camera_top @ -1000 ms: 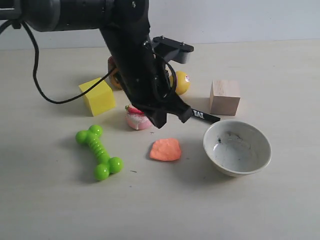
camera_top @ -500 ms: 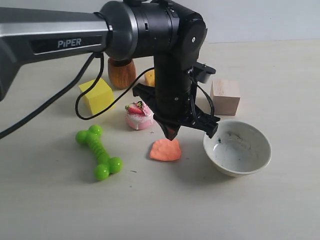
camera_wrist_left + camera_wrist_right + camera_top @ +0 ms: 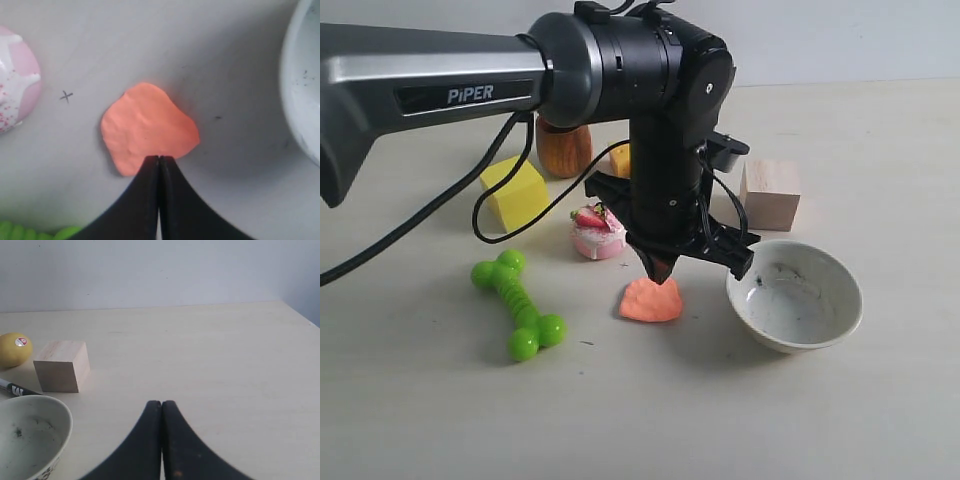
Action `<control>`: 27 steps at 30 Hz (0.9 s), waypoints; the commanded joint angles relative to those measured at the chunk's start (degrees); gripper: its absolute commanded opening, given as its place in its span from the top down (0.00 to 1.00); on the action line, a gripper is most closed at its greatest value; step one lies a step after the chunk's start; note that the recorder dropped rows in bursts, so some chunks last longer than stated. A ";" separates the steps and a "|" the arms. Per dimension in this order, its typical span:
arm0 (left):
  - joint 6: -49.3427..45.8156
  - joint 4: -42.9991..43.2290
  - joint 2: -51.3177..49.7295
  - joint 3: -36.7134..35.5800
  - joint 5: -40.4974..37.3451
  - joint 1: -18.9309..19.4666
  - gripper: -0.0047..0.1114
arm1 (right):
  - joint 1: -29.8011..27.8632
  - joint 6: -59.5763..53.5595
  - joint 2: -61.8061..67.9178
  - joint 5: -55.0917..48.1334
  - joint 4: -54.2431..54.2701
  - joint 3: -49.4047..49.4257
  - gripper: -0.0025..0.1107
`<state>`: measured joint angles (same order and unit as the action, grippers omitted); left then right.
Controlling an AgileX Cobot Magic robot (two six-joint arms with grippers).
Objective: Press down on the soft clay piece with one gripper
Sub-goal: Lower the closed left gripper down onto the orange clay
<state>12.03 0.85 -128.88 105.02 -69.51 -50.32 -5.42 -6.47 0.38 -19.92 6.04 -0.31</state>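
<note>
The soft clay piece (image 3: 651,299) is a flat salmon-orange lump lying on the table between the pink toy cake and the white bowl. My left gripper (image 3: 659,277) points straight down with its tip at the clay's far edge, jaws shut and nothing between them. In the left wrist view the shut gripper (image 3: 159,158) meets the rim of the clay (image 3: 147,125); I cannot tell whether it touches. My right gripper (image 3: 161,403) is shut over bare table and does not show in the exterior view.
A white bowl (image 3: 844,291) stands right of the clay. A pink toy cake (image 3: 597,233), green toy bone (image 3: 517,302), yellow block (image 3: 515,192), brown wooden cup (image 3: 563,149), cheese wedge (image 3: 619,158) and wooden cube (image 3: 769,193) lie around. A yellow ball (image 3: 14,348) shows by the cube.
The left arm swung upright over the clay and lowered its shut tip to the clay's far edge; in the last half second it sank only slightly.
</note>
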 commanded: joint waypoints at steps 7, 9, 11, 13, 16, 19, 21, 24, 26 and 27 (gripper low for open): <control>-4.50 0.56 0.33 0.45 -0.45 -0.23 0.96 | 0.12 -0.37 -0.38 0.79 -0.08 0.31 0.98; -6.86 0.56 0.33 0.45 -0.45 -0.23 0.96 | 0.12 -0.37 -0.38 0.79 -0.08 0.31 0.98; -9.53 0.56 0.24 0.45 -0.45 -0.23 0.96 | 0.12 -0.37 -0.38 0.79 -0.08 0.31 0.98; -11.55 0.72 0.24 0.45 -0.45 -0.23 0.96 | 0.12 -0.37 -0.38 0.79 -0.08 0.31 0.98; -14.23 2.19 0.24 0.45 -0.45 -0.23 0.96 | 0.12 -0.37 -0.38 0.79 -0.08 0.31 0.98; -17.46 2.19 0.24 0.45 -0.45 -0.23 0.96 | 0.12 -0.37 -0.38 0.79 -0.08 0.31 0.98; -19.54 2.05 0.24 0.45 -0.45 -0.23 0.96 | 0.12 -0.37 -0.38 0.79 -0.08 0.31 0.98; -22.56 2.05 0.24 0.45 -0.45 -0.23 0.96 | 0.12 -0.37 -0.38 0.79 -0.08 0.31 0.98; -23.58 2.05 0.24 0.45 -0.45 -0.23 0.96 | 0.12 -0.37 -0.38 0.79 -0.08 0.31 0.98; -24.02 2.05 0.24 0.45 -0.45 -0.23 0.96 | 0.12 -0.37 -0.38 0.79 -0.08 0.31 0.98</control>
<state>-10.20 2.60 -128.88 105.02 -69.73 -50.32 -5.42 -6.47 0.38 -19.92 6.04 -0.31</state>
